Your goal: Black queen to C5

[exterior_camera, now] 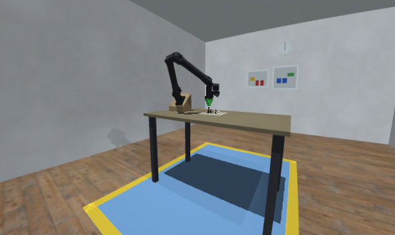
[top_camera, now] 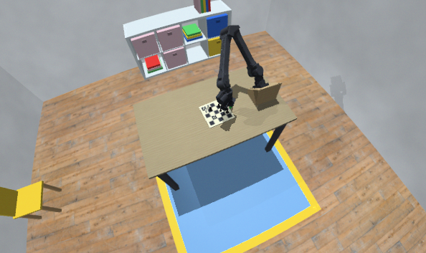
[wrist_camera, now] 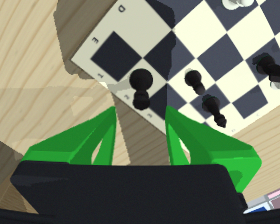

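Note:
The small chessboard [top_camera: 216, 115] lies on the wooden table, also seen in the exterior view [exterior_camera: 214, 113]. In the wrist view a tall black piece with a round head [wrist_camera: 140, 87] stands on a square at the board's near edge; I cannot tell for sure that it is the queen. My gripper [wrist_camera: 140, 113] hovers above this piece with its green fingers partly open, one on each side of it, and nothing between them. It also shows in the top and exterior views [top_camera: 226, 106] [exterior_camera: 209, 102].
Another black piece [wrist_camera: 267, 66] stands at the right edge of the wrist view. A wooden wedge-shaped mount [top_camera: 267, 94] holds the arm's base at the table's far right. A white shelf [top_camera: 177, 36] with boxes stands behind the table.

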Action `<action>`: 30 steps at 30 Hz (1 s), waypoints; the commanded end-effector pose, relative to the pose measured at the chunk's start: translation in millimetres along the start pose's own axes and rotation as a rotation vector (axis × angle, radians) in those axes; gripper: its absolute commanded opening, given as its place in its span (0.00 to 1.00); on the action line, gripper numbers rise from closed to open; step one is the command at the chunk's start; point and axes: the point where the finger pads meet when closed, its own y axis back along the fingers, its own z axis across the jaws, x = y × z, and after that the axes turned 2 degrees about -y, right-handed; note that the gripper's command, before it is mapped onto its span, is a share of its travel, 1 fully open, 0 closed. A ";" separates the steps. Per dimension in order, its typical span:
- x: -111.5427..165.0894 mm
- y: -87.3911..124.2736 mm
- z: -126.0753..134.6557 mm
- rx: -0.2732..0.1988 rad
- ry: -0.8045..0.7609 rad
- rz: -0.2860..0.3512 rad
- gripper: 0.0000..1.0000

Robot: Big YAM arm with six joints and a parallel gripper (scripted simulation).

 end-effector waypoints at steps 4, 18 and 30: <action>-7.8 2.9 -8.6 0.005 -0.023 -0.024 0.41; -7.8 2.9 -8.6 0.005 -0.023 -0.024 0.41; -0.7 3.2 -9.0 0.004 -0.024 -0.024 0.41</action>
